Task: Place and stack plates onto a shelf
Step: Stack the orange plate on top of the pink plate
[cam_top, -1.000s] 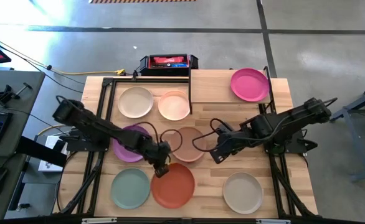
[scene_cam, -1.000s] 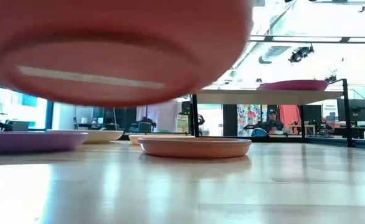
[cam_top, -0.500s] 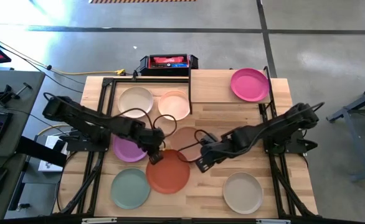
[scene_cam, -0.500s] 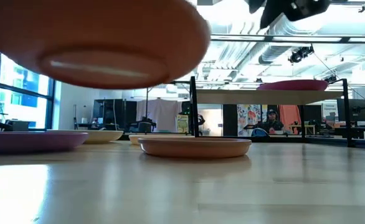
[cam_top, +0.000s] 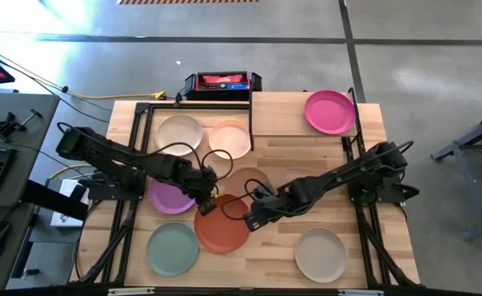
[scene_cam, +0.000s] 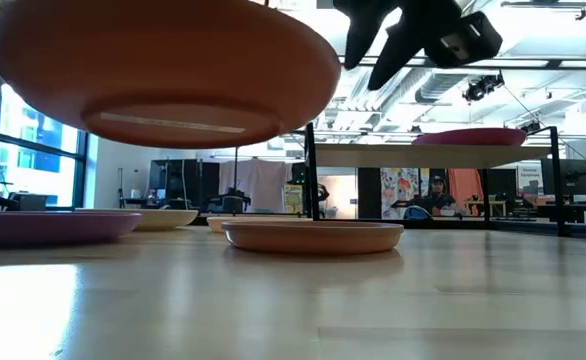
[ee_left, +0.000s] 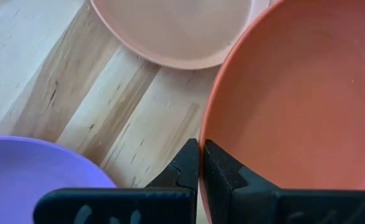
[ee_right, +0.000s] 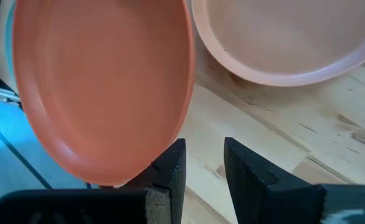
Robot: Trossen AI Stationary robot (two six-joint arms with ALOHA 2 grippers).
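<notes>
Holding the orange-red plate aloft by its 10 o'clock rim, the left gripper has jaws clamped; the right gripper, jaws apart, flanks its 2 o'clock rim.

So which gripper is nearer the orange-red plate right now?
Left. The left gripper is shut on the orange-red plate at its rim, holding it off the table; the right gripper is open just beside the opposite rim.

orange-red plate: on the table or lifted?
Lifted. In the low view the round matte orange-red plate hangs clear above the wooden tabletop, and the left end effector is shut on its rim.
</notes>
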